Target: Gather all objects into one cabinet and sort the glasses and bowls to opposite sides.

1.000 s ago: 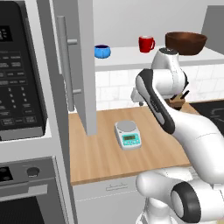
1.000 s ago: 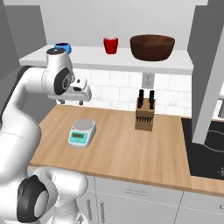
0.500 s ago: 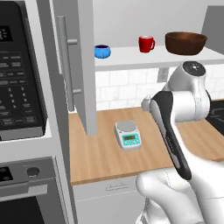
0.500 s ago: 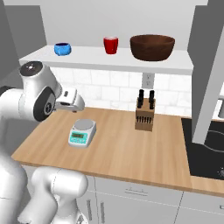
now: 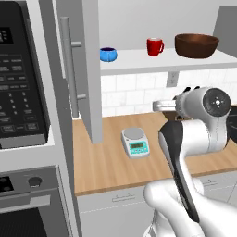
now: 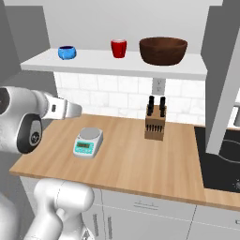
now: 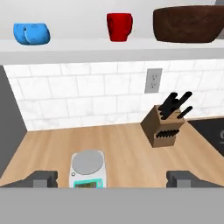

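Claw [image 7: 111, 179] being held spread wide and empty above the wooden tabletop [image 7: 127, 148], kitchen scale [image 7: 88, 169] lying below it, blue vessel [image 7: 31, 33], red mug [image 7: 119, 26] and brown bowl [image 7: 189, 24] being carried side by side on the cabinet shelf [image 7: 87, 48], knife block [image 7: 165, 124] standing at right.

Three things are seen standing in a row on the white cabinet shelf [image 5: 139, 62], well apart from one another. The squat blue vessel [image 5: 108, 54] is placed nearest the open cabinet door [image 5: 88, 69]; the red mug [image 5: 155, 46] is set further from the door, its handle turned away from it; the wide brown bowl [image 5: 196, 45] is set furthest from the door. Below the shelf, a small kitchen scale [image 5: 135, 142] is laid on the wooden worktop [image 5: 104, 164], just beside the door's lower edge. The white arm [image 5: 196, 134] is raised over the worktop beyond the scale from the door, below the bowl. A microwave [image 5: 21, 92] is mounted on the door's other side
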{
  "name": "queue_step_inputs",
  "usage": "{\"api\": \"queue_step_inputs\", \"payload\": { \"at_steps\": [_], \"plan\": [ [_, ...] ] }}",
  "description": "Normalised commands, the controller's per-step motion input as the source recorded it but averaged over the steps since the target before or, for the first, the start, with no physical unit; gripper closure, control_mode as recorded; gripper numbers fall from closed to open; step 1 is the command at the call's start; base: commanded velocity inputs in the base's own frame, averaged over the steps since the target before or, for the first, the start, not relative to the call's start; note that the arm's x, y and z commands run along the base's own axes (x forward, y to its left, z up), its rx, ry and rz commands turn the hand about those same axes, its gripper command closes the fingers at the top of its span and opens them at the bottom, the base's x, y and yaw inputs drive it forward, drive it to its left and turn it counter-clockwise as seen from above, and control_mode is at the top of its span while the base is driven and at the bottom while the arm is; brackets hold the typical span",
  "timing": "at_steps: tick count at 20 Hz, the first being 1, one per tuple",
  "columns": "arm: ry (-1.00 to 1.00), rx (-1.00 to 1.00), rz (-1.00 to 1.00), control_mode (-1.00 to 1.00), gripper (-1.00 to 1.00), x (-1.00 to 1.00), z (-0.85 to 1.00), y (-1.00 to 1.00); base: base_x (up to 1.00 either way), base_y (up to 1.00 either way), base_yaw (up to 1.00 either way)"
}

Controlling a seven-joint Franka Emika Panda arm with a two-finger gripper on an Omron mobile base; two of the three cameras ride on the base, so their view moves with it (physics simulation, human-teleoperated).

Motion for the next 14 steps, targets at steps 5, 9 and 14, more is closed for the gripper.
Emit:
{"api": "queue_step_inputs", "payload": {
  "at_steps": [5, 9, 14],
  "plan": [
    [-0.04, 0.00, 0.00, 1.00, -1.00, -0.02, 0.00, 0.00, 0.00, 0.00, 0.00],
    [0.00, 0.00, 0.00, 1.00, -1.00, 0.00, 0.00, 0.00, -0.44, -0.27, 0.00],
    [0.00, 0.00, 0.00, 1.00, -1.00, 0.00, 0.00, 0.00, -1.00, -0.39, -0.04]
  ]
}}
